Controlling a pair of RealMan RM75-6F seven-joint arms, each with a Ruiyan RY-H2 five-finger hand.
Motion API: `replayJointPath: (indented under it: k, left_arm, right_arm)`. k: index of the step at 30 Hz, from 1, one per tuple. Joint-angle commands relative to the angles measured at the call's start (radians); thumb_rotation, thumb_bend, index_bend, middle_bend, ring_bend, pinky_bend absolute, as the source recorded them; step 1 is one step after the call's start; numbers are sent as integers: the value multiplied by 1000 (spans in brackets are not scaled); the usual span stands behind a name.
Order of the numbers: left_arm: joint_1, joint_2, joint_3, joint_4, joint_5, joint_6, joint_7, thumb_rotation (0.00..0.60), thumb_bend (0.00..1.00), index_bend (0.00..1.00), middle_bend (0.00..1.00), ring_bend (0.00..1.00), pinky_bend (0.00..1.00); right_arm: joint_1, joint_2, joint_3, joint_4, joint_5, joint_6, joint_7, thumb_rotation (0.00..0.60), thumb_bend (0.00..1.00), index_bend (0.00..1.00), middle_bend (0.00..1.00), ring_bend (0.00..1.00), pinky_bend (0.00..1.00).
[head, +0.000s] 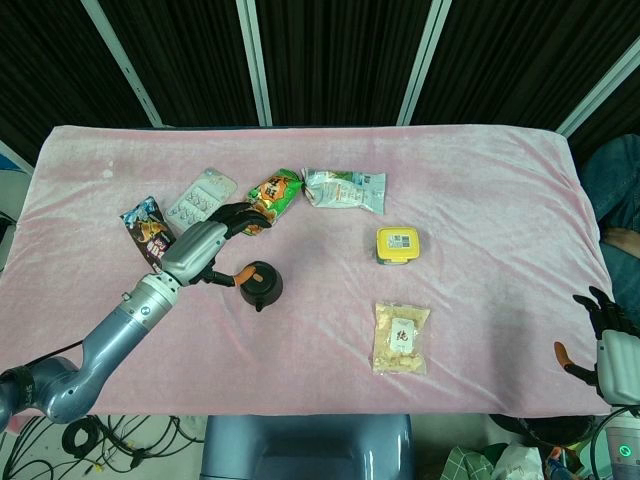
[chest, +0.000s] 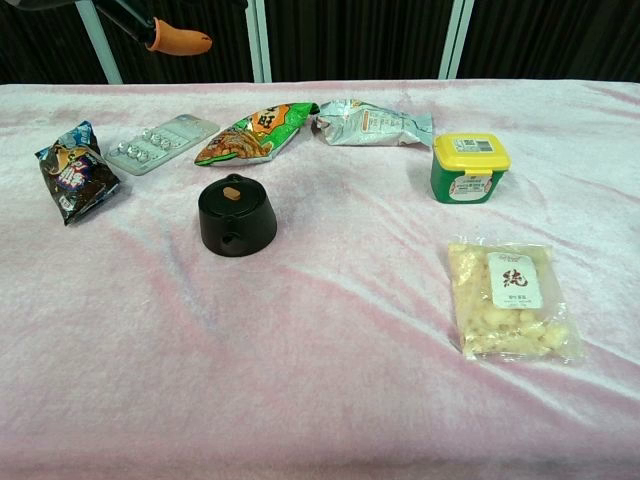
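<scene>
Nearest you on the worktop lies a sealed clear bag of pale snack pieces. Further back, the lidded black teapot sits just beside your left hand, whose fingers are spread and holding nothing. Behind stands a closed yellow-lidded green tub. Only the head view shows your right hand, fingers apart, off the worktop's edge.

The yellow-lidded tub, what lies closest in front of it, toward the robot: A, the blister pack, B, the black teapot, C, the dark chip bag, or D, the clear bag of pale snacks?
D: the clear bag of pale snacks lies just in front of the yellow-lidded tub; the others sit far left.
</scene>
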Motion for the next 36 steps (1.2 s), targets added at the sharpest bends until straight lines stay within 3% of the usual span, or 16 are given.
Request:
replayJointPath:
  k: [1,12,25,36]
  left_arm:
    - [-5,-2,5,6,-6,-4,10,600,349,223,158,0,0]
    - [-15,-34,26,-1,-3,22,81,600,349,223,160,0,0]
    - [-12,-96,56,69,14,49,119,600,349,206,160,0,0]
    - [-28,-178,104,237,-3,14,177,600,320,264,159,0,0]
  right_arm:
    - [1,-1,0,0,1,-1,0,600,252,204,80,126,212]
    - [3,2,0,2,-3,-5,5,600,254,203,80,126,212]
    - [-4,9,1,6,-3,2,26,600,254,203,81,126,212]
    - [-4,11,1,7,-2,-1,32,600,255,203,83,126,212]
